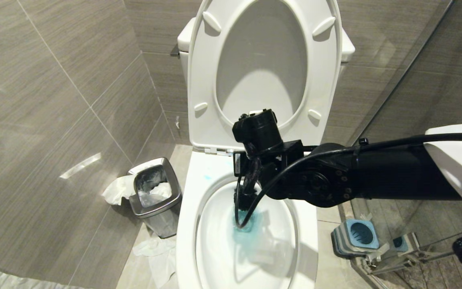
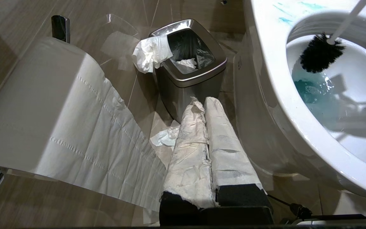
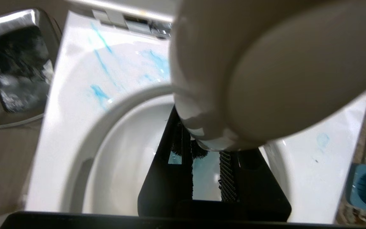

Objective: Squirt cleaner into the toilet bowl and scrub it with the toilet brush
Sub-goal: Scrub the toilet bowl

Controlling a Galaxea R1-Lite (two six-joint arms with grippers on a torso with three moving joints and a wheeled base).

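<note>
Head view: right pincer [image 1: 244,200] clamps the toilet brush [image 2: 321,52] handle, its long axis slanting down, bristles below the pincer over blue water in the toilet bowl [image 1: 187,224].

The toilet bowl [image 1: 187,224] stands with its seat and lid [image 1: 199,80] raised against the tank. The right arm [image 1: 375,172] reaches in from the right, its wrist pointing down into the basin. Turquoise cleaner [image 1: 247,233] tints the water below it, with faint smears on the rim. A steel bin [image 1: 157,208] stuffed with tissue sits left of the toilet; the blue-grey holder [image 1: 359,235] sits right.
</note>
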